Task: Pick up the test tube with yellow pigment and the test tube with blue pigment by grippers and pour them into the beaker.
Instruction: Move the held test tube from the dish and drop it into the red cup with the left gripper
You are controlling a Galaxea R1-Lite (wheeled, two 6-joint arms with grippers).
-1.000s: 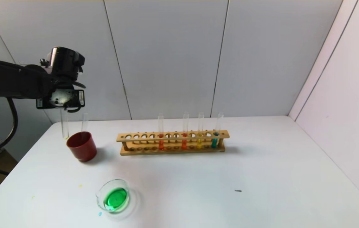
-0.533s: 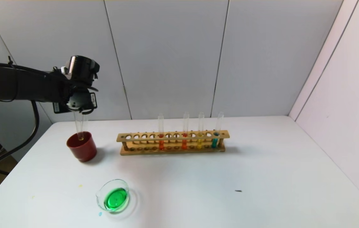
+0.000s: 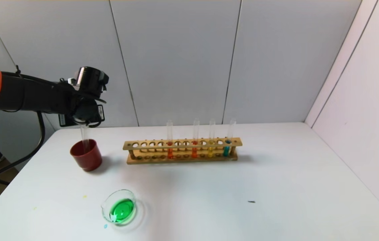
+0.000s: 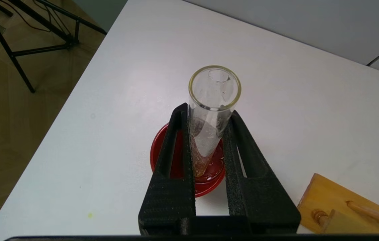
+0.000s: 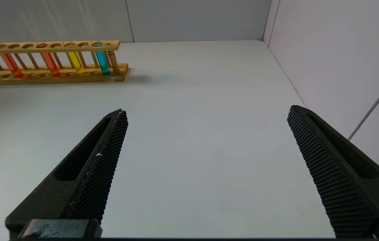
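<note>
Glass is clamped in the left gripper [image 4: 209, 140]: its jaws are closed on an emptied test tube [image 4: 210, 113] held upright, with only a yellowish trace at the round bottom. Compared with a second ago, the gripper has travelled inward from just left of the red cup and come down, so the tube's lower end, then outside the red cup [image 3: 86, 155], now sits inside its mouth. In my judgement this is a discard of a spent tube, not a pour. The beaker [image 3: 120, 209], near the front edge left of centre, holds green liquid, which suggests both pigments have already gone in; small spots mark the bench [image 3: 276, 187] beside it. A test tube with yellow pigment [image 3: 211, 142] and a test tube with blue pigment [image 3: 228, 140] stand in the wooden rack [image 3: 182, 150] toward the far edge, beside two orange-red tubes [image 3: 170, 142]. The right gripper [image 5: 206, 167] hangs idle over the right side of the bench, jaws wide apart and holding nothing. Release into the cup appears to be the remaining step.
</note>
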